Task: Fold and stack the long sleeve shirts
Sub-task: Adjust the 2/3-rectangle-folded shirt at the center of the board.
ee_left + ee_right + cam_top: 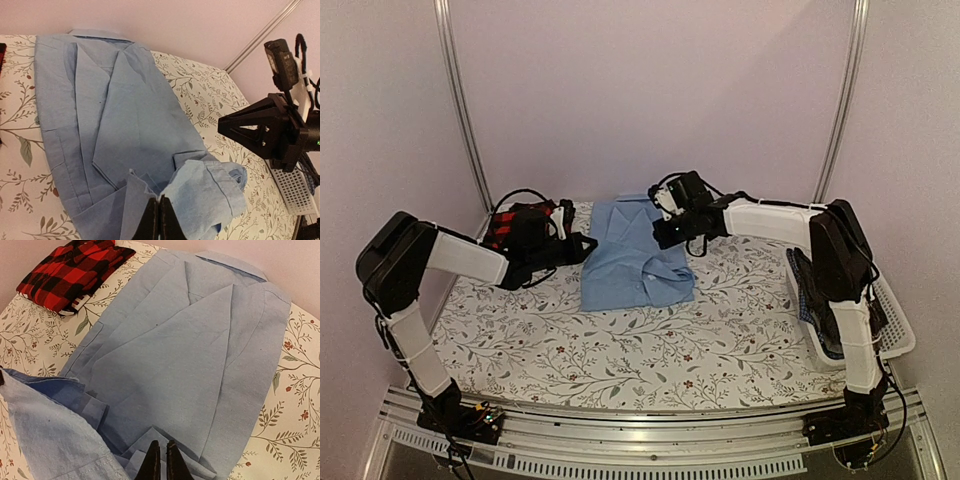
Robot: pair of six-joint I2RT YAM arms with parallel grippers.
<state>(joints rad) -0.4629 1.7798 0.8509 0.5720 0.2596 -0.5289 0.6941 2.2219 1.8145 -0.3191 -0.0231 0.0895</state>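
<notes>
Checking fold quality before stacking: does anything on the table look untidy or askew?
Yes. The light blue collared cloth shirt lies flat at its collar end, but its hem end is bunched: a cuffed sleeve sits crumpled on top instead of folded flat. The red-and-black plaid shirt looks tidy.

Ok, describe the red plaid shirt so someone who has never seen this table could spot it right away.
Start at the floral-patterned table and look to its far left corner. There lies a folded red-and-black plaid shirt, to the left of the light blue shirt spread at the table's middle. It is the only red cloth in view; its neighbour is plain pale blue.
</notes>
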